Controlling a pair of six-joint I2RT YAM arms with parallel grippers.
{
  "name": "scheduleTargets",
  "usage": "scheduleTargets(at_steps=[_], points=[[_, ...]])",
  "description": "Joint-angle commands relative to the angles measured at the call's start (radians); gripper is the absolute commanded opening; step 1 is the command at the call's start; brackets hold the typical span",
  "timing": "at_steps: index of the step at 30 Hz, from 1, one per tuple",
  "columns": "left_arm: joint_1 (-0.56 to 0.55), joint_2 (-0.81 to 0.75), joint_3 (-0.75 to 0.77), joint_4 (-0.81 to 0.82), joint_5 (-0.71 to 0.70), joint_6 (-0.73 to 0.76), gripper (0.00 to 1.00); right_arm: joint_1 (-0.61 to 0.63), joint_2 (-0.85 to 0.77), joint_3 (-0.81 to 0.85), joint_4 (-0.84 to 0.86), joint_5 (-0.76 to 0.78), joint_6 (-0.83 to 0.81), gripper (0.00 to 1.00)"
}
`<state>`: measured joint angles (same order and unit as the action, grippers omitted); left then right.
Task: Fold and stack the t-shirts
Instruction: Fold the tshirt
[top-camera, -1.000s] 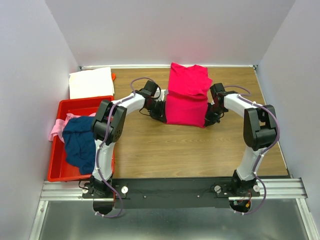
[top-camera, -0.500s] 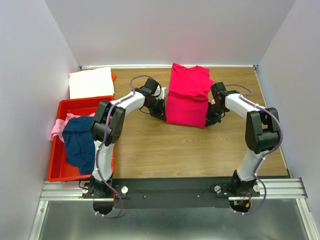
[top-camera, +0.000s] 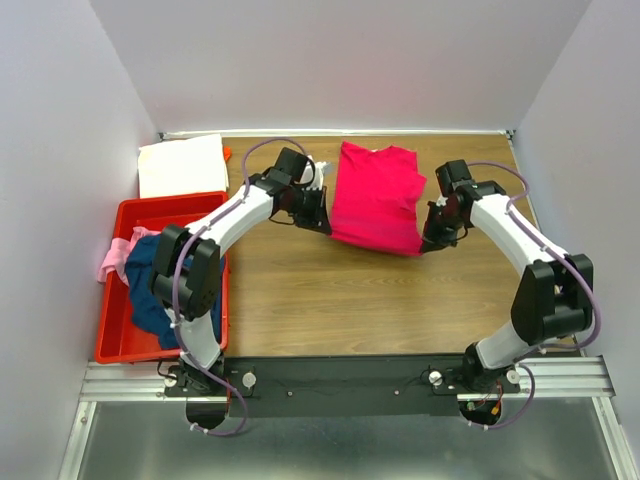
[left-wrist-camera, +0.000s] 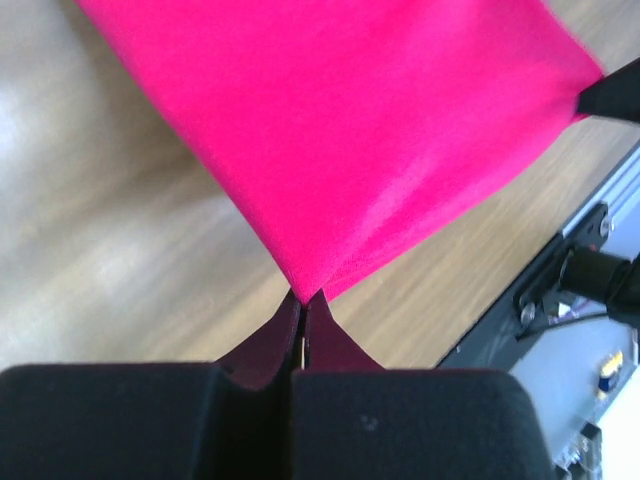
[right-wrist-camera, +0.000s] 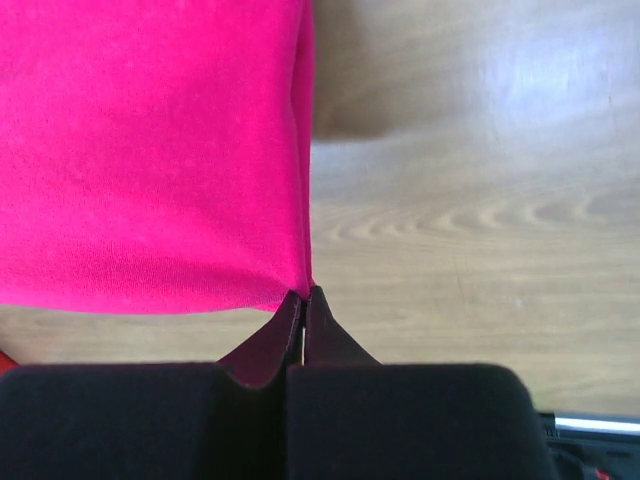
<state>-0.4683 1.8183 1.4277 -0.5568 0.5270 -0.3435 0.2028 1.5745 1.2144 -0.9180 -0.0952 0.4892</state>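
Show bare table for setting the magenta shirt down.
Widest bare wood: near half of the table, between the magenta shirt and the base rail. Crowded left: red bin with navy shirt, white shirt beyond it.

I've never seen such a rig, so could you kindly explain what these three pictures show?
Two robot arms are mounted on a rail along the near edge of a wooden table. The wide picture looks down from above and behind them; the other two come from a camera on each wrist. The left gripper and the right gripper are each pinched shut on one near corner of the magenta t-shirt. A white t-shirt lies flat at the far left; the red bin holds a navy t-shirt and a pale pink t-shirt.
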Motion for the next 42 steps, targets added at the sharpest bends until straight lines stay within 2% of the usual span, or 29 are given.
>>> scheduleTargets(at_steps=[1,10,13,20,28,33,42], points=[[0.0,-0.101,-0.093,-0.043,-0.042,-0.012,0.0,0.0,-0.094,-0.048,-0.11,0.042,0.005,0.01],[-0.053,-0.307,-0.251,-0.051,-0.058,-0.078,0.0,0.035,-0.269,-0.09,-0.209,0.023,0.063,0.0],[-0.07,-0.417,-0.302,-0.067,-0.061,-0.135,0.0,0.05,-0.321,-0.073,-0.271,0.02,0.098,0.01],[-0.072,-0.556,-0.316,-0.085,-0.067,-0.209,0.0,0.058,-0.389,0.013,-0.349,0.044,0.137,0.0],[-0.069,-0.478,-0.234,-0.066,-0.067,-0.2,0.0,0.058,-0.343,0.086,-0.236,0.087,0.203,0.01],[-0.041,-0.389,-0.172,-0.078,-0.062,-0.16,0.0,0.058,-0.271,0.135,-0.157,0.147,0.215,0.0],[0.013,-0.243,-0.073,-0.08,-0.016,-0.1,0.0,0.058,-0.081,0.272,-0.113,0.216,0.17,0.0]])
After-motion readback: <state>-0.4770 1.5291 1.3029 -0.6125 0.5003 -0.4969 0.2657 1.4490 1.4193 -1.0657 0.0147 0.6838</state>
